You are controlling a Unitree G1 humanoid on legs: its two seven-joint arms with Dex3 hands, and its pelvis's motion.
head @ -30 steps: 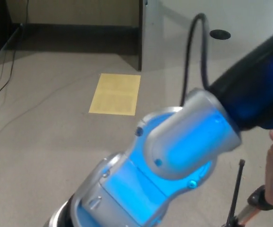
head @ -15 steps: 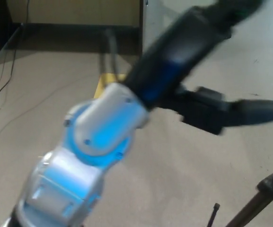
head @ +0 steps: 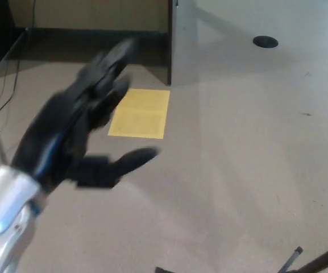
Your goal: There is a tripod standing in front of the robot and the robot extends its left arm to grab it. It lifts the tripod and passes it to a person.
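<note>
At pic left, the left robot hand [head: 84, 133] hangs over the floor [head: 237, 148], motion-blurred, holding nothing: fingers [head: 109, 62] spread wide toward the dark furniture base [head: 95, 37], thumb [head: 132, 159] sticking out to the right. Silver-blue forearm [head: 1, 210] comes in from the bottom-left corner. Yellow sheet [head: 144, 114] lies flat on the floor just beside the fingers. Tripod [head: 317, 263] only partly seen at bottom-right edge: dark leg plus a thin rod end, well apart from the hand. Black round floor cap [head: 265, 41] at top right. Cables [head: 7, 85] trail along far left. Right hand not visible.
</note>
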